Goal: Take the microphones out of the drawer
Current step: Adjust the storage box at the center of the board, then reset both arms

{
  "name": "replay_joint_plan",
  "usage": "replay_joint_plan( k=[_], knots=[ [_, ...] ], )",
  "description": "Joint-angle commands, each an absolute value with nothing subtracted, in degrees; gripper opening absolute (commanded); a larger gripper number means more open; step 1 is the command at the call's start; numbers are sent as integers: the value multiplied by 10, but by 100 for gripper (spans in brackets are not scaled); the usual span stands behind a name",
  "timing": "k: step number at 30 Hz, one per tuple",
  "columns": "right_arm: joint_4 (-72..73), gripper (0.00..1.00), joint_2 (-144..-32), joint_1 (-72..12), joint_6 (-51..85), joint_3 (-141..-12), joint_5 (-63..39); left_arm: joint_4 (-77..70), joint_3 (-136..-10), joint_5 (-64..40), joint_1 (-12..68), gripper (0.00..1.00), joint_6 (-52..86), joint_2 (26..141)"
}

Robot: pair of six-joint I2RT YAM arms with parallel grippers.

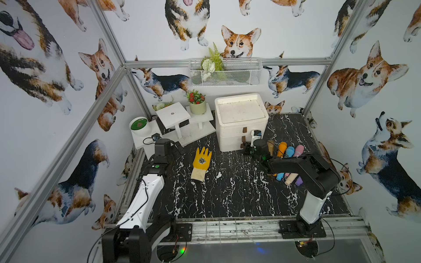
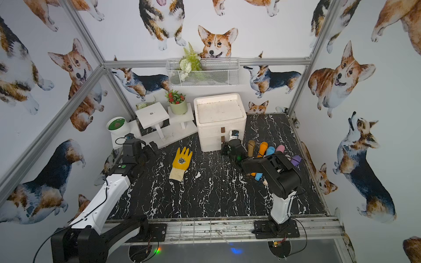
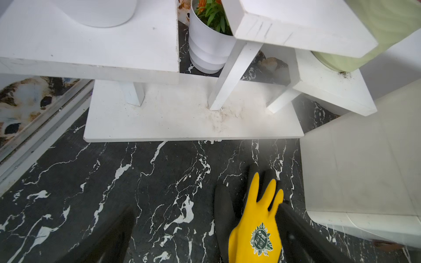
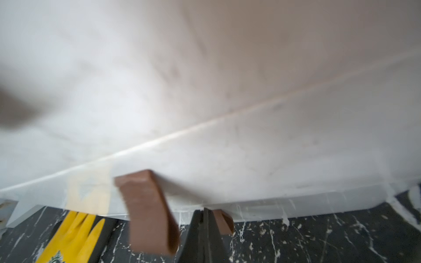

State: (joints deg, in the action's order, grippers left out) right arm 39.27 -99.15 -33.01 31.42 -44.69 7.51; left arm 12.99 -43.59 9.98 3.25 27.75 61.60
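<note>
— Glove (image 1: 201, 162) flat at the middle of the table (image 1: 227, 195), left gripper (image 1: 178, 149) near it, spread wide and holding nothing. Worth moving?

— No. Leave parked, clear of the drawer's path.

— Right gripper (image 4: 204, 216) next, at the foot of the drawers (image 1: 230, 136) toward the table's back edge. Clenched tight against the lowest tab (image 4: 224, 224); pinched or merely beside it, cannot tell.

— Check before pulling, then. Tug gently; look for the bottom front creeping out. No movement, so reopen, centre on the tab and close again.

— Pull direction?

— Straight toward the front edge, level, square to the drawer face. No twisting, or likely a jammed drawer or a dragged unit. Keep off the middle tab (image 4: 148, 211) above.

— Microphone?

— Nowhere in sight; all three fronts flush, so presumably inside. Which drawer, cannot tell. Stop short of full travel and look in.
</note>
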Motion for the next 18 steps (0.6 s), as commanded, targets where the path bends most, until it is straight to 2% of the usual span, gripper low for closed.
replay_joint_plan(
  k=[1,5,7,13,18],
  knots=[
    [339,3,-908,-331,280,-429,107,87,-417,106,24,100,242,626],
    [199,27,-807,-330,203,-430,165,20,-380,123,23,100,197,639],
    [128,35,-766,-319,169,-435,189,-11,-366,129,23,100,164,651],
    [31,48,-648,-234,114,-396,217,-113,-337,136,22,100,66,724],
    [30,54,-587,-124,119,-333,196,-315,-266,126,22,100,34,774]
  ],
)
